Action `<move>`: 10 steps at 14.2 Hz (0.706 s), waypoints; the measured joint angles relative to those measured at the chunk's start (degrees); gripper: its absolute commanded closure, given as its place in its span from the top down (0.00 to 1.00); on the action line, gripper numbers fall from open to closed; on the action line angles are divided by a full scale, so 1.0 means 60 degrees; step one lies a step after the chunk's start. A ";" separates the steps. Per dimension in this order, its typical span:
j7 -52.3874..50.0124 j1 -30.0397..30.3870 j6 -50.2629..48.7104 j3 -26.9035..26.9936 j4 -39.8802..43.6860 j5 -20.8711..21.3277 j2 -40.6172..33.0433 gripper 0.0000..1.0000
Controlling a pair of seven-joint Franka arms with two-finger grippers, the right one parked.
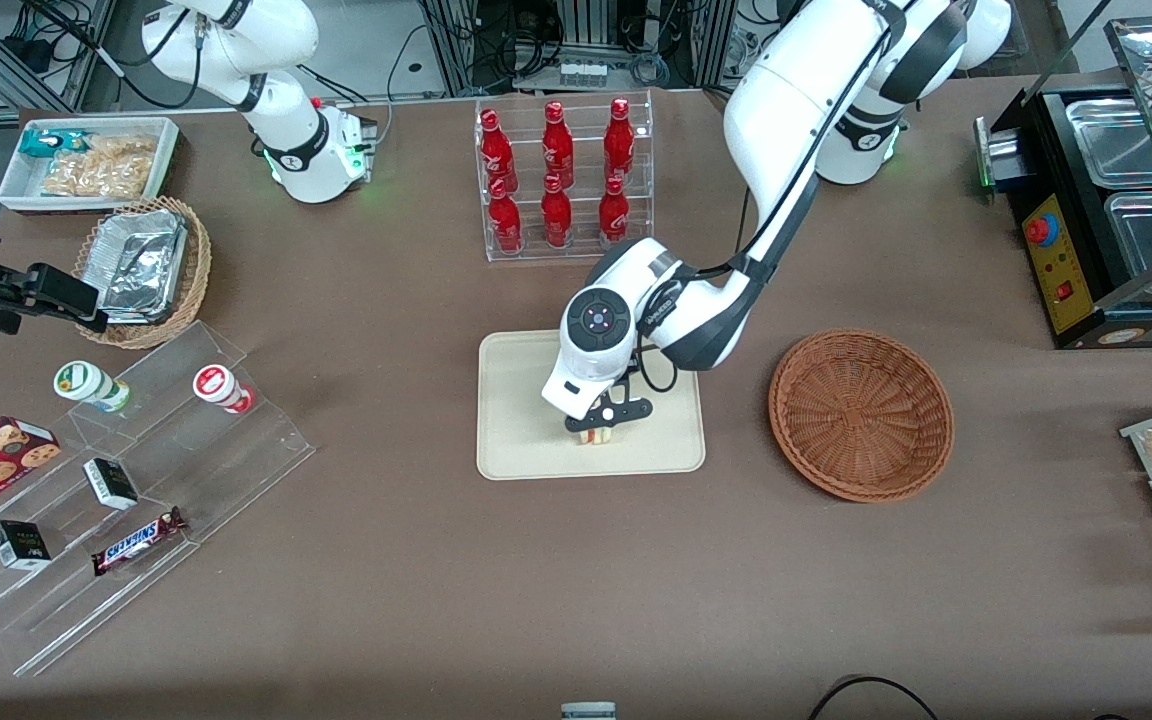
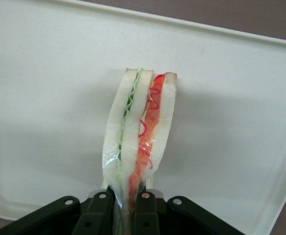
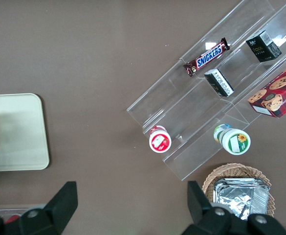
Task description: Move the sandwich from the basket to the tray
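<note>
In the centre of the front view the left arm reaches down over the cream-beige tray [image 1: 526,400], and its gripper [image 1: 596,432] hangs low above the tray's nearer half. The gripper is closed on the sandwich [image 1: 594,436], a wrapped triangular wedge. In the wrist view the black fingers [image 2: 103,208] pinch one narrow end of the sandwich [image 2: 140,142], so that the wedge extends away from the camera with its cut edge showing: green filling in one layer, red and orange in the other, pale bread between and outside. Holding it by the thin end appears to keep the fingers clear of the tray surface and lets the broad part of the wedge meet the tray first.

The tray [image 2: 45,98] fills nearly all of the background in the wrist view, so the sandwich is well inside the rim rather than over an edge. Whether it already rests on the tray or hangs just above it cannot be told from these views; it looks very close.

The round reddish-brown wicker basket [image 1: 861,413] sits right of centre in the front view, just beside the tray toward the working arm's end of the table, and nothing shows inside it. By that reckoning the carry is done and the task is near its end: what remains is to set the wedge down if needed, let go, and lift away without dragging the wrapper along. The clear film may cling to the fingers, so a straight upward retreat seems safest.
</note>
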 measured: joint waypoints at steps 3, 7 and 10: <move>-0.0004 -0.0068 0.0172 -0.0010 0.0004 0.0000 0.0209 1.00; 0.0002 -0.0073 0.0199 -0.0001 0.0260 0.0031 0.0143 1.00; -0.0002 -0.0067 -0.0546 0.0291 0.0493 0.0041 -0.0505 1.00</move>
